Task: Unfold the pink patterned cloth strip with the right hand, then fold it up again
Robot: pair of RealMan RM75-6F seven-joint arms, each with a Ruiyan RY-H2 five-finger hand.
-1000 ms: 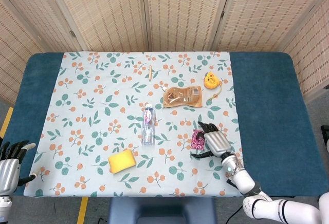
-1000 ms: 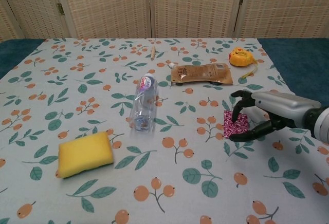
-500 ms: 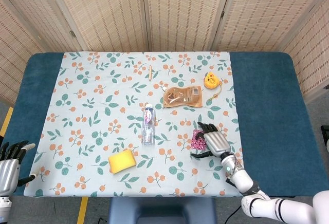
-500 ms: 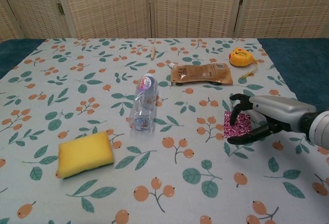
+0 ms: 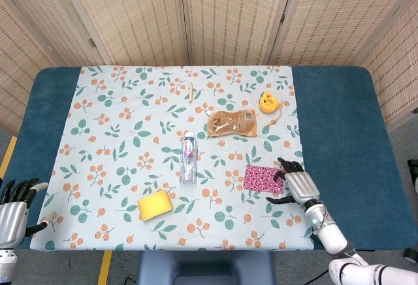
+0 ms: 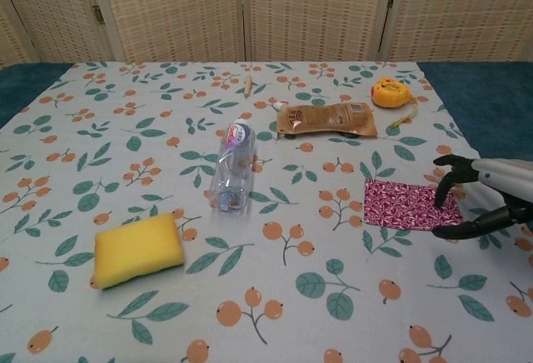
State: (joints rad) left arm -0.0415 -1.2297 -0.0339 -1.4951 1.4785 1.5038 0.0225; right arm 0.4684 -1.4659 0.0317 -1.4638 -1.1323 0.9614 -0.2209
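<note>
The pink patterned cloth strip (image 5: 263,178) (image 6: 410,204) lies spread flat on the floral tablecloth, right of centre near the front. My right hand (image 5: 297,184) (image 6: 479,196) is at the strip's right end. Its curved fingers (image 6: 441,186) reach over that edge, the thumb is apart below them, and nothing is gripped between them. My left hand (image 5: 12,213) hangs off the table's front left corner with fingers spread and holds nothing. The chest view does not show it.
A clear water bottle (image 5: 188,157) (image 6: 231,166) lies mid-table. A yellow sponge (image 5: 155,204) (image 6: 137,248) sits front left of it. Behind the cloth lie a brown pouch (image 5: 231,123) (image 6: 326,119), a yellow tape measure (image 5: 266,102) (image 6: 390,92) and a pencil (image 5: 191,92).
My right hand has swept rightward, and the small folded pink bundle under its fingers is now opened out into a flat, wider strip. The left hand has barely shifted.
</note>
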